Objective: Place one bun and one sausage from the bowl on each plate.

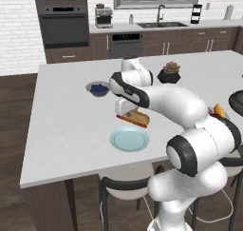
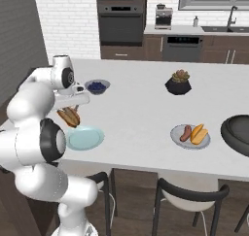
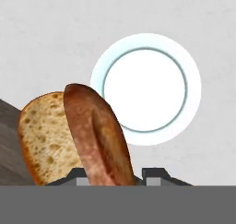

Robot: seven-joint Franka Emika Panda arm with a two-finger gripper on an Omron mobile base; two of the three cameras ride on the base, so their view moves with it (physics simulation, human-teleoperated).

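Gripper (image 1: 127, 115) jaws closed on the bun (image 1: 136, 117), held in the air just behind the pale blue-green plate (image 1: 129, 139). Grey plate (image 2: 190, 136) carries a bun and sausage; dark bowl (image 2: 237, 129) beside it on counter (image 2: 136, 109).

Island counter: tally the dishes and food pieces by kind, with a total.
Plates: 2, pale blue-green plate and grey plate
Bowls: 2, dark bowl and berry bowl
Buns: 2, and
Sausages: 1
Total: 7
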